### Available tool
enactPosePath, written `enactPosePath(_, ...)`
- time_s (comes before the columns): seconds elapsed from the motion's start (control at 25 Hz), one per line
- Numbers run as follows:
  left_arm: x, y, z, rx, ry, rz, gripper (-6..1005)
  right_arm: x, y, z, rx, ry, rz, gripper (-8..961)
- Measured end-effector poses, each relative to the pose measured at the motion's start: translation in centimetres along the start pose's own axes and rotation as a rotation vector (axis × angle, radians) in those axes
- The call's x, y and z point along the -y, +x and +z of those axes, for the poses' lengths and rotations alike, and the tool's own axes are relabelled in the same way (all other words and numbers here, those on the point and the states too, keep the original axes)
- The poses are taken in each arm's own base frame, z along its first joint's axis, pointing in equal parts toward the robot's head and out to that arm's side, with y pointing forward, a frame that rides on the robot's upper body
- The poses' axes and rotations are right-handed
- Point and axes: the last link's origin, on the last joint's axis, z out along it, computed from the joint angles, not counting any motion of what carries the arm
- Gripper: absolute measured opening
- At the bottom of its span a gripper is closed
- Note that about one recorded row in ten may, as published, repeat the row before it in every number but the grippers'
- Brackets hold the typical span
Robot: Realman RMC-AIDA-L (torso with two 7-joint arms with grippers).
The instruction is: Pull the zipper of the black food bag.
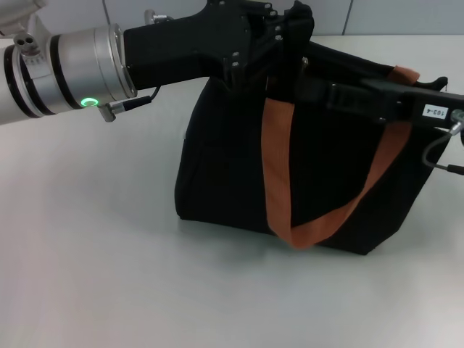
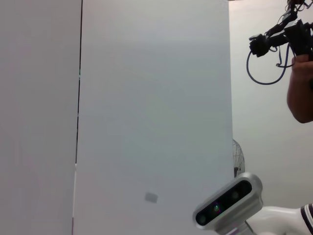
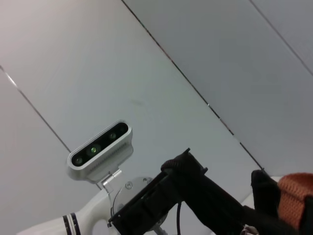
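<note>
The black food bag [image 1: 232,167] stands upright on the white table, right of centre in the head view. An orange-brown strap handle [image 1: 279,181] hangs down its front in a loop. My left gripper [image 1: 288,40] reaches in from the left and rests at the bag's top edge. Coming from the right, my right gripper [image 1: 322,93] lies across the bag's upper side, close to the left one. The zipper is hidden behind the two black grippers. The right wrist view shows the left arm's black gripper body [image 3: 195,198] and a bit of orange strap [image 3: 296,193].
The white table [image 1: 101,275] spreads to the left and front of the bag. A grey panelled wall stands behind it. The wrist views point upward at wall panels and the other arm's wrist camera [image 2: 227,203]. A person's arm [image 2: 301,93] shows at one edge.
</note>
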Motion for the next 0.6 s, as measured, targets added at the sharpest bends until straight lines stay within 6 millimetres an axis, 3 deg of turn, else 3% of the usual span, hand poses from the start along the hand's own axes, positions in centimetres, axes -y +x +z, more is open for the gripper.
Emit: enactPosePath(0.6,-0.05,0.02,-0.04,-0.014,0.003,0.002,68,0.31,-0.02,0.74,0.008,0.015,0.019,275)
